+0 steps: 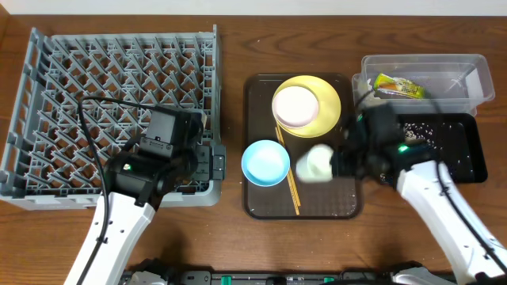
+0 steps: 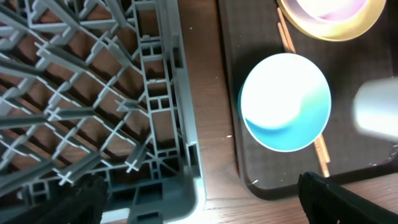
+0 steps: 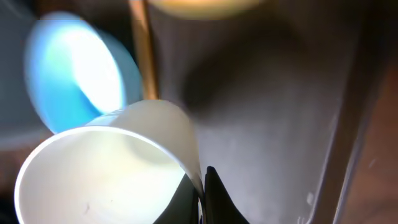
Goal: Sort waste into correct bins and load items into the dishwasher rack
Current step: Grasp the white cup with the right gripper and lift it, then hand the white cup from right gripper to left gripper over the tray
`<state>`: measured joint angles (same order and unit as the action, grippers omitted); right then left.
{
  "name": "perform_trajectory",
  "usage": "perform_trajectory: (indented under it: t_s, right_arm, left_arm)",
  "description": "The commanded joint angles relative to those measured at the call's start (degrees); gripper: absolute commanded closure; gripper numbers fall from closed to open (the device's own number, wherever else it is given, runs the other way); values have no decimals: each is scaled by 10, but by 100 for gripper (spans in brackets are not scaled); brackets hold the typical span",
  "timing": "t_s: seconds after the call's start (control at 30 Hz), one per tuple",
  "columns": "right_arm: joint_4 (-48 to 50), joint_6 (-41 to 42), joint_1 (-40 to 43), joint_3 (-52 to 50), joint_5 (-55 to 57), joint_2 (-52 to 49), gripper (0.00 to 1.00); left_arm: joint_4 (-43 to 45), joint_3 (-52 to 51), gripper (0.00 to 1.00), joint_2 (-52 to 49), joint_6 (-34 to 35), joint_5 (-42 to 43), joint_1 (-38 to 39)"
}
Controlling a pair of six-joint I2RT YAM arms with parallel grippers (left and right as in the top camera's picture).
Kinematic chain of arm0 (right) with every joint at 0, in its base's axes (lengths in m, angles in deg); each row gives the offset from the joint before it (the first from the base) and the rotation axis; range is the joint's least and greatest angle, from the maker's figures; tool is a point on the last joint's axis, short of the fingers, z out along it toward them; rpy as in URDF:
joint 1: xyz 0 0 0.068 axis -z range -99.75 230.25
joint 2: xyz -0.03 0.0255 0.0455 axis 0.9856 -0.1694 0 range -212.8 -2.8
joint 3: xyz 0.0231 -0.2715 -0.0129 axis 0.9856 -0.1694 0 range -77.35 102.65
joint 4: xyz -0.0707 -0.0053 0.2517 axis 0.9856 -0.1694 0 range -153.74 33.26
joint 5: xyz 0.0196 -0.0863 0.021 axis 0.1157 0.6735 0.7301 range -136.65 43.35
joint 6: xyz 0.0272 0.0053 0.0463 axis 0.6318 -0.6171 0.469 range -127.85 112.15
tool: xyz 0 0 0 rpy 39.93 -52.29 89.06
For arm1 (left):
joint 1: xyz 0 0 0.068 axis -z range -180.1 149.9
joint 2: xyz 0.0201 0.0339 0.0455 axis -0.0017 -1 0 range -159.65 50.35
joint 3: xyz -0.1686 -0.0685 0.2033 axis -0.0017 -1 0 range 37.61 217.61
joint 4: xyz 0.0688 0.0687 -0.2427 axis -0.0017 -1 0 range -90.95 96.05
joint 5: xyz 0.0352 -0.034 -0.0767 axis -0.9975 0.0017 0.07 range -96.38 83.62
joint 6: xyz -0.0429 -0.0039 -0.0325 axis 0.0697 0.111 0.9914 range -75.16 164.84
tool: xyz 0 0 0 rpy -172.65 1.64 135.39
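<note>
Small white cup [image 3: 118, 168], wall clamped in the right gripper [image 3: 202, 186], is over the dark brown tray's [image 1: 341, 202] right half, w/ the big grey pegged dishwasher rack [image 1: 79, 79] well to its left, past the light blue bowl [image 1: 264, 162], nearer the wide-open left gripper [image 2: 205, 194].

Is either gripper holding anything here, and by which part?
The right gripper pinches the white cup by its rim; the left gripper holds nothing.

Rim of white cup [image 3: 93, 168] in right claw [image 3: 202, 188]
</note>
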<state>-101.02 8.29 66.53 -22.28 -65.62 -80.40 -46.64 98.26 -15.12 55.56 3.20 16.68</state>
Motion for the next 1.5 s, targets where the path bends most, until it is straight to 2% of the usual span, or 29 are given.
perform_trajectory:
  t_s: [0.0, 0.13, 0.33, 0.5, 0.6, 0.8, 1.07, 1.47]
  right_arm:
    - [19, -8, 32, 55, -93, 2, 99]
    - [68, -11, 41, 60, -220, -3, 99]
    - [134, -30, 23, 59, -407, -33, 99]
    - [251, -9, 5, 59, -544, -66, 99]
    - [304, 20, -4, 59, -567, -79, 99]
    - [354, 36, -18, 59, -580, -99, 99]
    - [375, 36, -39, 59, -580, -103, 99]
    - [418, 62, -44, 59, -575, -103, 99]
  left_arm:
    - [7, 6, 1, 0, 17, 78, -29]
    - [51, 6, 1, -1, 17, 246, -86]
    - [145, 6, 0, -32, 32, 567, -156]
    - [161, 6, 0, -80, 51, 682, -157]
    - [161, 6, 0, -107, 51, 742, -157]
    - [162, 6, 1, -136, 50, 804, -157]
    - [172, 6, 5, -135, 62, 804, -152]
    - [175, 6, 5, -135, 61, 804, -113]
